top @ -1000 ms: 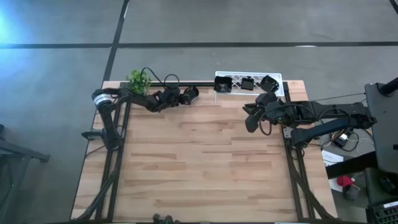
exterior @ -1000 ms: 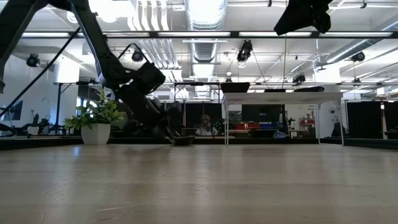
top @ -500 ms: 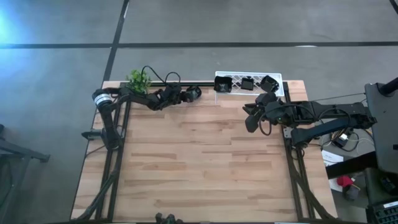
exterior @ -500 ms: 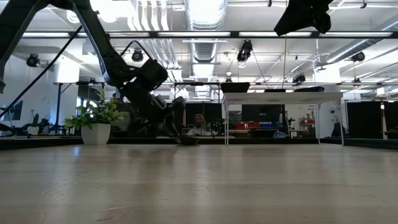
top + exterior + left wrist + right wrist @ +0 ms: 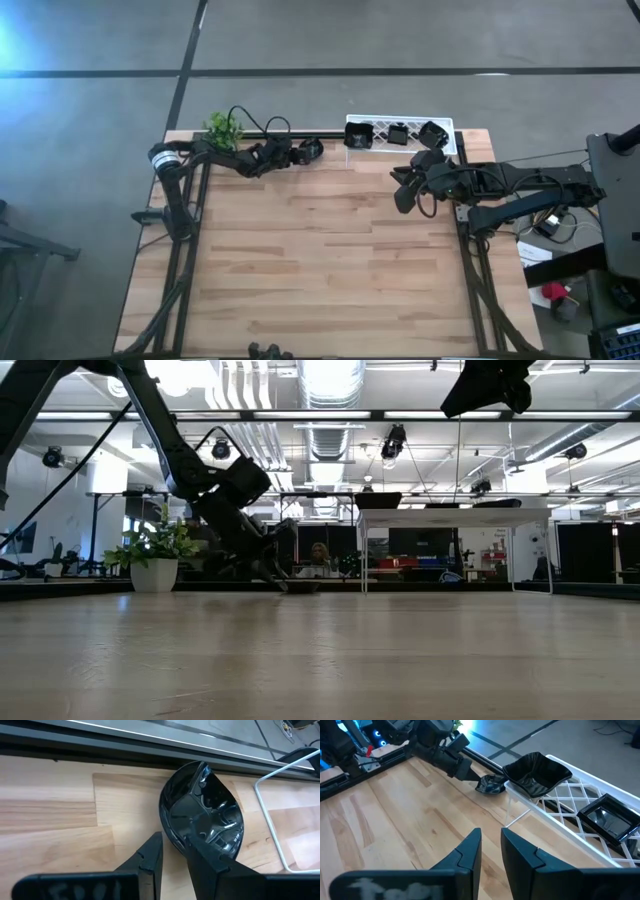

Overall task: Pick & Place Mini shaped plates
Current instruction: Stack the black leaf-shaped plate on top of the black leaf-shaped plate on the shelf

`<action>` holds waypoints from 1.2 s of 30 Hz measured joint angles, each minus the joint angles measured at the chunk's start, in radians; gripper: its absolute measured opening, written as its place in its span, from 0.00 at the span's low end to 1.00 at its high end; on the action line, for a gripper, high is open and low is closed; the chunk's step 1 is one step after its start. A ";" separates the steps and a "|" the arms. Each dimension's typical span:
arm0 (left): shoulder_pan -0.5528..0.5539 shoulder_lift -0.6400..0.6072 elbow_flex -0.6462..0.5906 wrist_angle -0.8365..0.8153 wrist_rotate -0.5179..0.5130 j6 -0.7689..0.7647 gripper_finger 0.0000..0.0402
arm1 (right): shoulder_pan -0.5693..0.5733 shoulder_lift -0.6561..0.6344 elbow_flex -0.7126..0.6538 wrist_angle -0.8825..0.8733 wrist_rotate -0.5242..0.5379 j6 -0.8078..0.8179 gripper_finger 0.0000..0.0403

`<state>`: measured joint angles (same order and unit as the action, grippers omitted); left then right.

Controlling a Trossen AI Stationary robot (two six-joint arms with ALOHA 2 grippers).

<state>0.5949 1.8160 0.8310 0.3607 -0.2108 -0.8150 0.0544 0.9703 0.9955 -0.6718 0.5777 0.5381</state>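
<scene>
Not yet gripping a glossy black plate [image 5: 202, 810] by its rim, the left claw [image 5: 175, 855] shows only blurred, unreadable lettering.

The left claw [image 5: 172, 852] does not yet pinch the plate [image 5: 202, 807]; its finger [image 5: 212, 862] covers the near rim. The rack [image 5: 272, 827] runs off the frame.

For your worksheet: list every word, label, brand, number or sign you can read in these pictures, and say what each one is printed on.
No text can be read in any view.
Left gripper: pale marks on its body in the left wrist view, too blurred to read.
Right gripper: pale marks on its body in the right wrist view, too blurred to read.
Mini shaped plates, white lattice rack, wooden table: no lettering shows.
</scene>
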 joint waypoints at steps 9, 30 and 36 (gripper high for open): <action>-0.001 0.038 0.000 0.024 0.000 -0.001 0.19 | 0.000 0.000 0.000 0.004 0.000 0.000 0.17; -0.002 0.045 0.014 0.049 0.009 0.088 0.00 | 0.000 0.002 -0.001 0.004 -0.001 0.000 0.17; -0.018 -0.019 0.013 0.020 0.025 0.168 0.00 | 0.000 0.002 -0.001 0.004 -0.002 -0.021 0.17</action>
<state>0.5771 1.7967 0.8444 0.3810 -0.1854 -0.6473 0.0544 0.9718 0.9943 -0.6682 0.5758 0.5167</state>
